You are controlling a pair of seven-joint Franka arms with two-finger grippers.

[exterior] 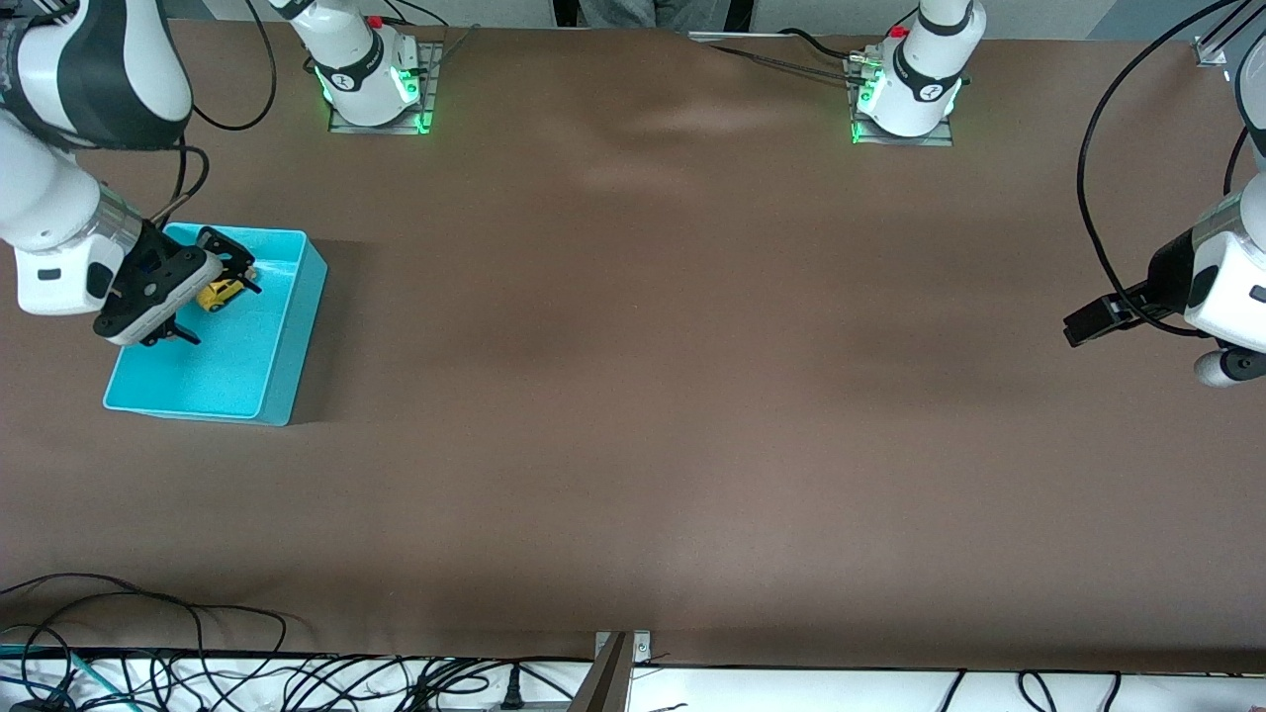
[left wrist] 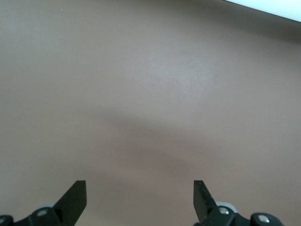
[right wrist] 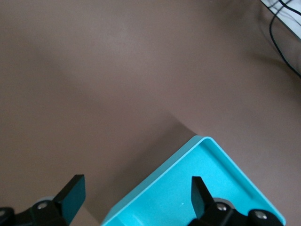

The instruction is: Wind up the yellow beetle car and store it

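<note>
Inside the turquoise plastic bin (exterior: 282, 336) sits the tiny yellow beetle car (exterior: 223, 294) — stored. Right gripper (exterior: 203, 292) over it, jaws spread; next: lift clear. Left gripper (left wrist: 140, 200) waits, spread, over bare brown table (exterior: 643, 396).

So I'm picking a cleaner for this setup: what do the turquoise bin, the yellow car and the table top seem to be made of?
The turquoise bin looks like moulded plastic: one even colour, thin smooth walls, rounded corners. The yellow beetle car in it looks glossy, so painted metal or plastic; it is too small to tell which. The table has a matte brown top, perhaps laminate or a mat, showing only soft, dull reflections.
</note>
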